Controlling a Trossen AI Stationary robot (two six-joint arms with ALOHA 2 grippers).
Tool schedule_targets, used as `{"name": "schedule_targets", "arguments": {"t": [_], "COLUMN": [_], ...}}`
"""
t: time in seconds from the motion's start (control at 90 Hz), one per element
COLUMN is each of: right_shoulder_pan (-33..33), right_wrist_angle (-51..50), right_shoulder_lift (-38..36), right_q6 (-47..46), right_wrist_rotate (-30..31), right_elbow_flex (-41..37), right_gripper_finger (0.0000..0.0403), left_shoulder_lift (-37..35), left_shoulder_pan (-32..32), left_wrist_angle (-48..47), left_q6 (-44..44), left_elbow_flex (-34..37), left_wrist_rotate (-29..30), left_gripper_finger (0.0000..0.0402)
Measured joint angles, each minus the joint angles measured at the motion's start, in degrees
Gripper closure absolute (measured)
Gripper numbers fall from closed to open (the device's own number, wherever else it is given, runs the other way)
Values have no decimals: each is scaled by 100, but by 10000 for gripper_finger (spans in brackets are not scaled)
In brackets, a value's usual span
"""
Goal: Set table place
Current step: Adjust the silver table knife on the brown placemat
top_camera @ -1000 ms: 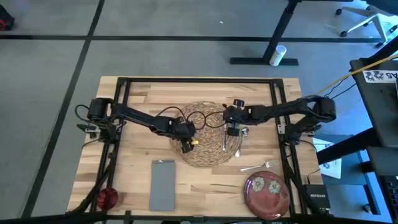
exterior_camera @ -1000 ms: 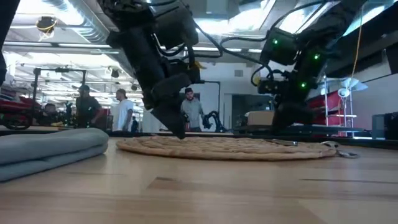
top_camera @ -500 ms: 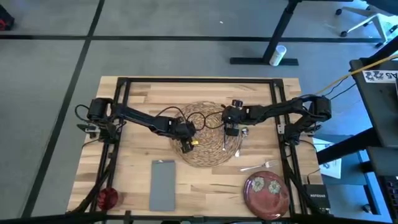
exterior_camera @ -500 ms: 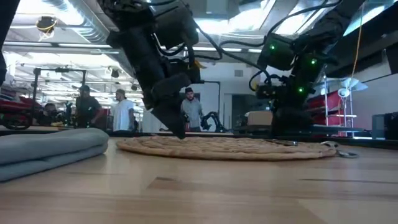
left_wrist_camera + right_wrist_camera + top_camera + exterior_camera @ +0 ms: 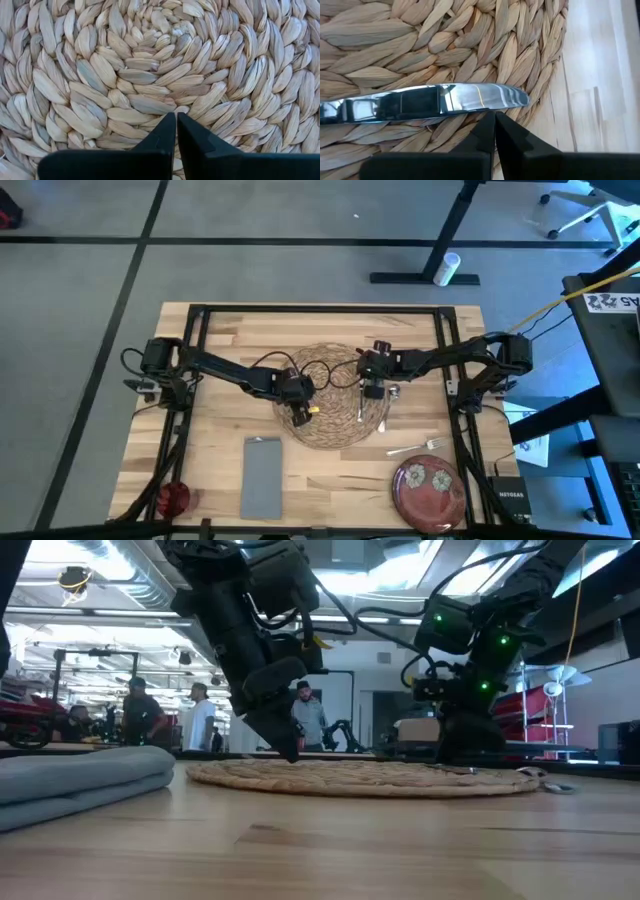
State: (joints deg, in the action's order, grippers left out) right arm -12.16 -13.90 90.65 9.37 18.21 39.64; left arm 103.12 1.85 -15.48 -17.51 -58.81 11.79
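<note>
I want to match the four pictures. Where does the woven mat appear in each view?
High view: mat at table centre, under both grippers.
Low view: mat is a flat band at mid-height.
Left wrist view: mat fills the picture.
Right wrist view: mat fills most.
Shared landmark: silver cutlery on the mat's right side.

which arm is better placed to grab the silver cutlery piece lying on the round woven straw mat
Right. The right gripper hangs beside the silver cutlery piece near the round woven straw mat's right edge; the left gripper, fingers shut, points at bare weave further left.
</note>
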Motion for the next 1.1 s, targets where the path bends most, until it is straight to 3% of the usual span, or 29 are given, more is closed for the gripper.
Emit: {"name": "schedule_targets", "arguments": {"t": [0.922,1.1], "right_shoulder_pan": [13,17], "right_wrist_angle": [362,253], "right_shoulder_lift": [103,-213], "right_q6": [150,188], "right_wrist_rotate": [-56,142], "right_elbow_flex": [0,0], "right_gripper_finger": [403,403], "left_shoulder_lift": [230,226], "left_shoulder_pan": [7,12], "left_wrist_angle": [97,139], "left_q6": [246,237], "left_elbow_flex": [-16,-13], "left_wrist_rotate": [24,51], "left_gripper_finger": [401,402]}}
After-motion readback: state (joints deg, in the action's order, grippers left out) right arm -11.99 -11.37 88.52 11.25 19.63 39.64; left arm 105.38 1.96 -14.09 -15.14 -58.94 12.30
